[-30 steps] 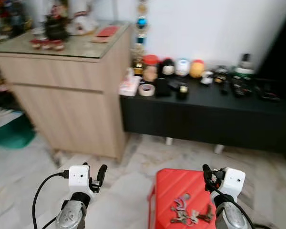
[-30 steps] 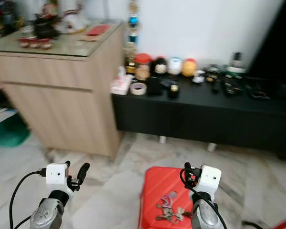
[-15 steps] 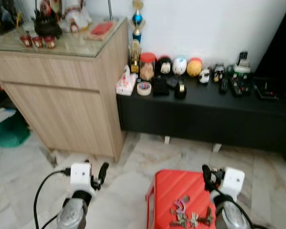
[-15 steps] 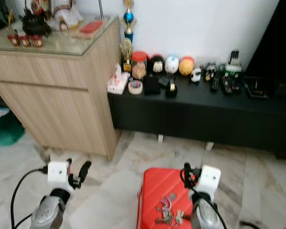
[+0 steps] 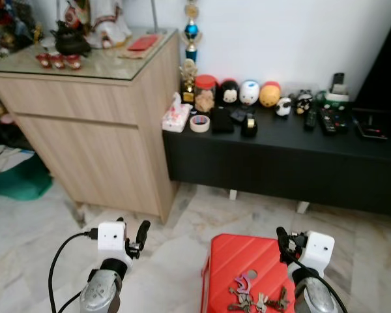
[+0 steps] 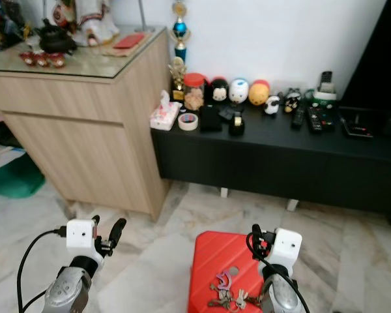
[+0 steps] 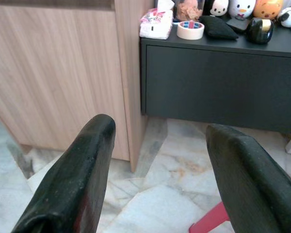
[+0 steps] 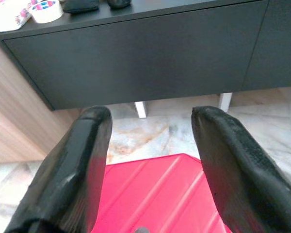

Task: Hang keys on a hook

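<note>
Now, bunch of metal keys [image 5: 255,298] lying on red ribbed plastic stool [image 5: 238,261] at my 5 o'clock, my right gripper [image 8: 150,145] spread above stool, my left gripper [image 7: 157,160] spread over marble floor [image 5: 176,222], black low console [image 5: 280,153] at 12 o'clock.

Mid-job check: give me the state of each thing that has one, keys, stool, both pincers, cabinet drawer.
keys: lying loose on the stool, not gripped
red stool: upright on the floor, bearing the keys
left pincer: open, empty
right pincer: open, empty, above the stool
wooden cabinet: drawer closed

A wooden cabinet [image 5: 91,124] stands beside a black console [image 5: 280,156] lined with figurines [image 5: 247,92].
</note>
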Tool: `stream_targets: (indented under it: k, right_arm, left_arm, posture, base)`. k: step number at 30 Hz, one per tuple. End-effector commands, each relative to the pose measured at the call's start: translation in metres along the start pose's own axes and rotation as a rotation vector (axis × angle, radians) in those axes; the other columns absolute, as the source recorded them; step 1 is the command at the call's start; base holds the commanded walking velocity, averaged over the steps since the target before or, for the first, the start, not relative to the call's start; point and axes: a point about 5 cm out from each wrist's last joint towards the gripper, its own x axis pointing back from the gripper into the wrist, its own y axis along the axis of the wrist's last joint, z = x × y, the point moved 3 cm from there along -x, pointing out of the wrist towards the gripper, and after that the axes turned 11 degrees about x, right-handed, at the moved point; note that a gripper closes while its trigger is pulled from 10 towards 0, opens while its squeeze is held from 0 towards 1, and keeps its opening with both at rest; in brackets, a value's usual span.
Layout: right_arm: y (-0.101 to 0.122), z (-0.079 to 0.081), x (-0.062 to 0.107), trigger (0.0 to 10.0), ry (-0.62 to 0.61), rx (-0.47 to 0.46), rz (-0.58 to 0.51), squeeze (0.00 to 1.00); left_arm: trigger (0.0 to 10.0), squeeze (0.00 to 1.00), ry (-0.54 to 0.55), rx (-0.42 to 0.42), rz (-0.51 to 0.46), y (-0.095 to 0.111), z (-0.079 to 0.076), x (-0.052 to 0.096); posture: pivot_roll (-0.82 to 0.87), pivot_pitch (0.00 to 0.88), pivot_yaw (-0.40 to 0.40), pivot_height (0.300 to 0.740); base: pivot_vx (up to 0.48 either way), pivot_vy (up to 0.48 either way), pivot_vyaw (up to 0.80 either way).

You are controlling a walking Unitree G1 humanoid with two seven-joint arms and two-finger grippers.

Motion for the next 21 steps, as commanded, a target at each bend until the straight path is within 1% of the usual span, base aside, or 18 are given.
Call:
stream_targets:
  k: [1, 4, 5, 7, 9, 12, 16, 18, 20, 21]
  right_arm:
    - [0.008, -0.002, 0.000, 10.0, 0.001, 0.011, -0.041, 0.00]
    - [0.010, -0.002, 0.000, 10.0, 0.015, 0.038, -0.055, 0.00]
    - [0.013, 0.000, 0.000, 10.0, 0.037, 0.071, -0.071, 0.00]
    - [0.014, 0.000, -0.001, 10.0, 0.047, 0.080, -0.077, 0.00]
    - [0.016, -0.001, -0.003, 10.0, 0.057, 0.097, -0.082, 0.00]
    - [0.020, -0.002, -0.005, 10.0, 0.064, 0.110, -0.091, 0.00]
    - [0.025, -0.006, -0.007, 10.0, 0.078, 0.134, -0.101, 0.00]
    - [0.025, -0.006, -0.007, 10.0, 0.078, 0.138, -0.102, 0.00]
    - [0.027, -0.008, -0.008, 10.0, 0.077, 0.139, -0.104, 0.00]
    - [0.028, -0.008, -0.009, 10.0, 0.075, 0.139, -0.108, 0.00]
  left_arm:
    - [10.0, 0.00, -0.003, 0.008, -0.003, -0.001, 0.000, 0.000]
    - [10.0, 0.00, 0.001, 0.011, -0.019, 0.003, 0.000, -0.001]
    - [10.0, 0.00, 0.002, 0.009, -0.039, 0.008, 0.000, -0.003]
    - [10.0, 0.00, 0.000, 0.002, -0.053, 0.011, 0.000, -0.005]
    - [10.0, 0.00, -0.005, -0.021, -0.065, 0.013, 0.000, -0.008]
    - [10.0, 0.00, -0.001, -0.036, -0.070, 0.013, 0.002, -0.009]
    - [10.0, 0.00, 0.071, -0.025, -0.094, 0.014, 0.013, -0.004]
    - [10.0, 0.00, 0.078, -0.026, -0.098, 0.015, 0.015, -0.004]
    - [10.0, 0.00, 0.082, -0.027, -0.100, 0.015, 0.016, -0.003]
    - [10.0, 0.00, 0.101, -0.028, -0.106, 0.017, 0.021, -0.001]
  posture:
    - [-0.01, 0.000, 0.022, 0.740]
    - [0.00, 0.000, 0.020, 0.740]
    - [0.01, 0.000, 0.014, 0.740]
    - [0.01, 0.000, 0.009, 0.740]
    - [0.03, 0.000, -0.013, 0.740]
    - [0.05, 0.000, -0.035, 0.740]
    - [0.09, 0.000, -0.073, 0.740]
    - [0.11, 0.000, -0.086, 0.740]
    - [0.11, 0.000, -0.086, 0.740]
    - [0.11, 0.000, -0.079, 0.740]
  base:
    - [0.000, 0.000, 0.00]
    - [0.000, 0.000, 0.00]
    - [0.000, 0.000, 0.00]
    - [0.000, 0.000, 0.00]
    - [0.000, 0.000, 0.00]
    - [0.000, 0.000, 0.00]
    - [0.000, 0.000, 0.00]
    - [0.000, 0.000, 0.00]
    - [0.000, 0.000, 0.00]
    - [0.000, 0.000, 0.00]
